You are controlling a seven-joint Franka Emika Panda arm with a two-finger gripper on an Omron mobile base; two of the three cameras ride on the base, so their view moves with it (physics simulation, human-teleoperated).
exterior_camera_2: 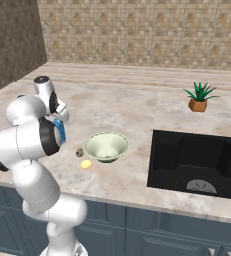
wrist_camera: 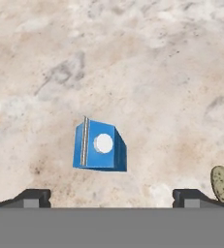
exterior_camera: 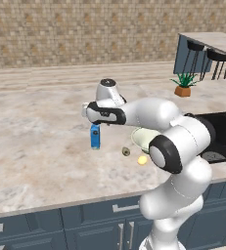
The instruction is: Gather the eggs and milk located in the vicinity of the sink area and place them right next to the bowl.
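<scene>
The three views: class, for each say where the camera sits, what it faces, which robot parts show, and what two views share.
Left base view: behind-left, over the counter; arm rises lower right.
Right base view: behind-right, toward bowl and sink; arm lower left.
Hand view: on the hand, looking down at the milk; open pincer tips at the bottom.
Shared: both base views show milk, egg and bowl.

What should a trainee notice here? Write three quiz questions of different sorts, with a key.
1. True or false: the milk lies in the sink.
2. The gripper is: A open above the milk; B shut on the plant; C inside the sink.
3. Fill in: the speckled oval near the bowl is the ___.
Key: 1 false; 2 A; 3 egg.
</scene>
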